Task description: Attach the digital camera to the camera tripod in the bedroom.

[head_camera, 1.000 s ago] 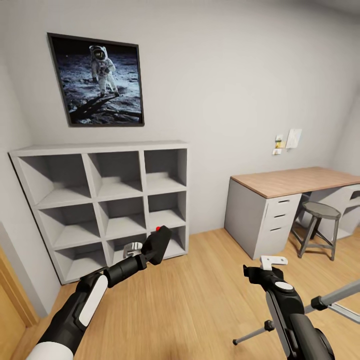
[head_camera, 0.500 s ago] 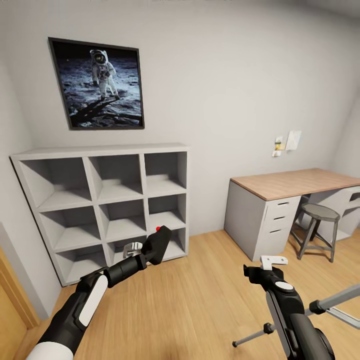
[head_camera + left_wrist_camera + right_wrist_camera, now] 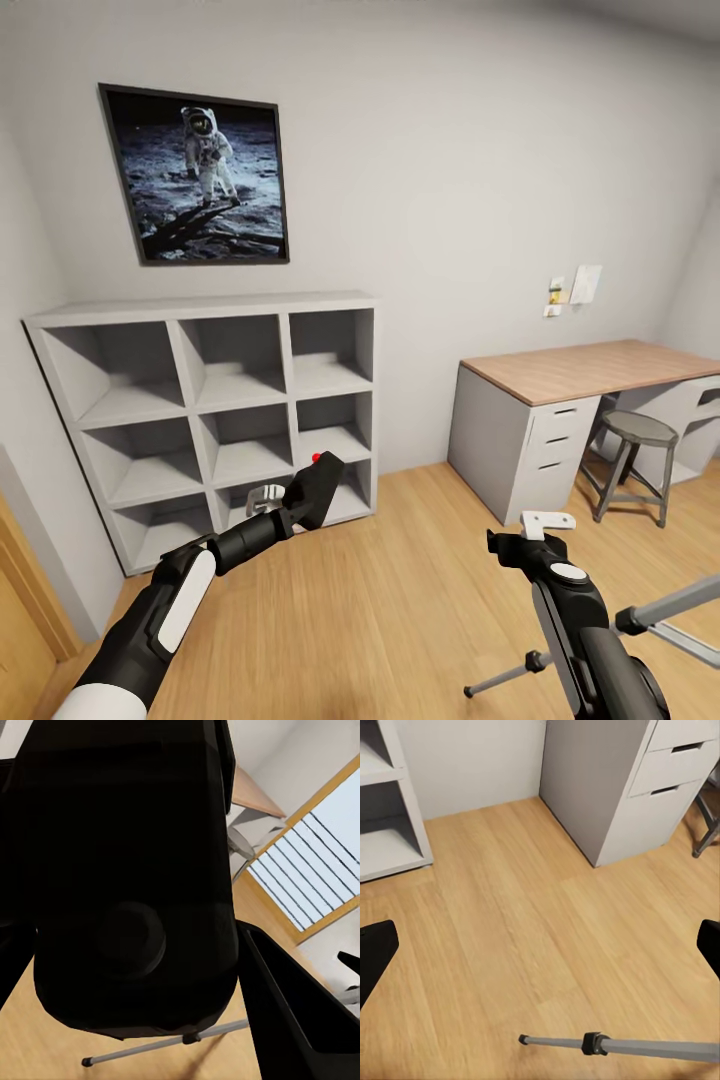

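Between the left gripper's (image 3: pixel 300 503) closed black fingers sits the small black digital camera (image 3: pixel 316 487) with its red button, lower centre of the head view. Right gripper (image 3: pixel 530 535) hangs empty, fingers wide. Pickup done; mounting remains. Silver-legged camera tripod (image 3: pixel 655 610) peeks lower right; the right wrist view shows one leg (image 3: pixel 622 1047) on wood floor (image 3: pixel 510 937).

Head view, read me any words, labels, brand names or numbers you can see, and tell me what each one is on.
No readable text.
Paper notes pinned on the wall above the desk: too small and blurred to read.
Astronaut picture: no legible caption.
Digital camera in the left gripper: red button, no legible brand.
Right gripper, cube shelf, desk drawers: no markings to read.
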Robot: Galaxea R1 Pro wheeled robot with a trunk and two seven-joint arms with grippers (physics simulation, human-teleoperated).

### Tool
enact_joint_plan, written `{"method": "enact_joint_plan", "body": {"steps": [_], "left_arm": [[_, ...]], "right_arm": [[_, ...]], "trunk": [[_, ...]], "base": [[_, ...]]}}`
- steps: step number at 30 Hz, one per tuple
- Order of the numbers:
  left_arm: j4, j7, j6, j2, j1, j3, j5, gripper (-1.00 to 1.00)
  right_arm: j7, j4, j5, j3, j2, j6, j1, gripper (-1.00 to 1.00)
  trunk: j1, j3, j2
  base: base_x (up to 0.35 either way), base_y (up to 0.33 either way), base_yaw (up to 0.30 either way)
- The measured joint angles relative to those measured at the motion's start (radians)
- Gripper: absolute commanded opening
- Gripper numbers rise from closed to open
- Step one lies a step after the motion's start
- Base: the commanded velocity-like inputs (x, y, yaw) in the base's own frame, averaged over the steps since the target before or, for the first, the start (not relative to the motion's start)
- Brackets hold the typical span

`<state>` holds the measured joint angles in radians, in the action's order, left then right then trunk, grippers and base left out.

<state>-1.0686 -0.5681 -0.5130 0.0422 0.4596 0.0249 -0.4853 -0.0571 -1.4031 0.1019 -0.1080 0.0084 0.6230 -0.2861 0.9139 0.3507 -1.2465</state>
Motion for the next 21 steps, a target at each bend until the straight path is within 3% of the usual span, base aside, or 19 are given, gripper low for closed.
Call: {"method": "enact_joint_plan", "body": {"steps": [21], "left_arm": [[0.002,0.0,0.0,0.0,0.0,-0.001,-0.004,-1.0]], "right_arm": [[0.0,-0.001,0.0,0.0,-0.002,-0.002,0.0,1.0]], "trunk": [[-0.081,-0.066,0.147]], "base": [[0.0,0.0,0.0]]}}
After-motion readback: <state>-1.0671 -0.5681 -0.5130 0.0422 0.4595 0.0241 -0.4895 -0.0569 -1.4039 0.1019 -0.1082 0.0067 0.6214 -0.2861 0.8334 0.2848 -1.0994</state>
